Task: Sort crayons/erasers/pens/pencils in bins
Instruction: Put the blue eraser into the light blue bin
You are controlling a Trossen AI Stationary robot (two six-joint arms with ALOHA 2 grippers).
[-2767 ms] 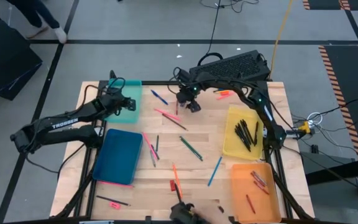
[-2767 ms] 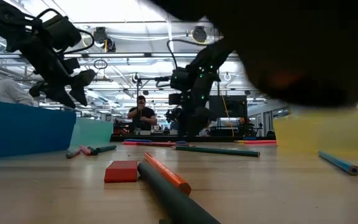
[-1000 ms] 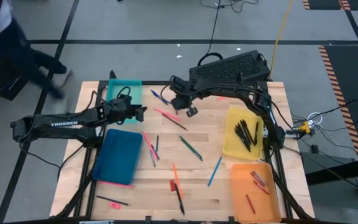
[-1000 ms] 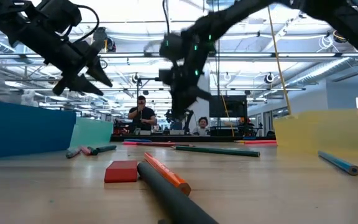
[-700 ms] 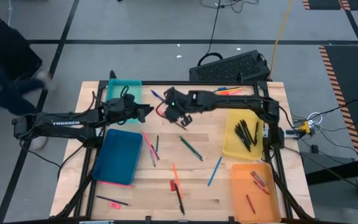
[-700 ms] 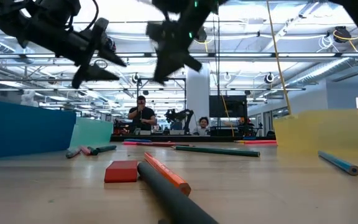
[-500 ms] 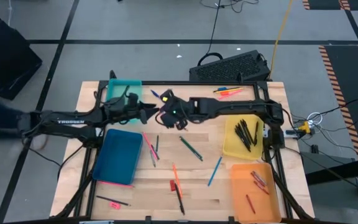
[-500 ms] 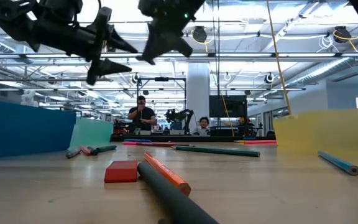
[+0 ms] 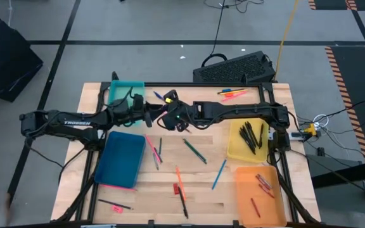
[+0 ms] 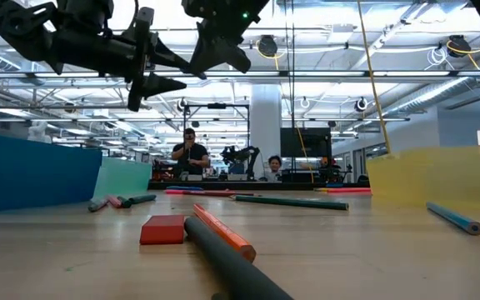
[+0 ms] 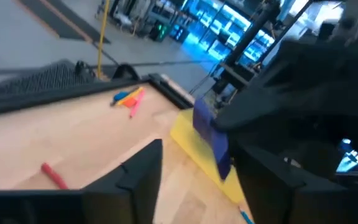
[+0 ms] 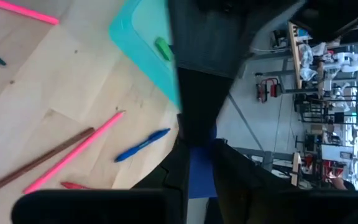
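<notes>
Right end effector (image 9: 168, 114): clamped on a small blue block eraser (image 12: 201, 171), held in the air above the far-left part of the wooden desk (image 9: 201, 133).
Left end effector (image 9: 149, 116): fingers spread, holding nothing, its tips right up against the right one.
Why so held: it looks like a mid-air handover, the eraser (image 11: 211, 137) sitting just ahead of the left fingers.
Eraser's likely home: the teal translucent plastic bin (image 9: 125, 101) at the far left, which already holds one small green piece (image 12: 162, 48).
Other bins: dark blue (image 9: 121, 158), yellow (image 9: 235, 144), orange (image 9: 244, 195).
Hard to make out: from above the arms hide the eraser; whether the left fingers touch it I cannot tell.
</notes>
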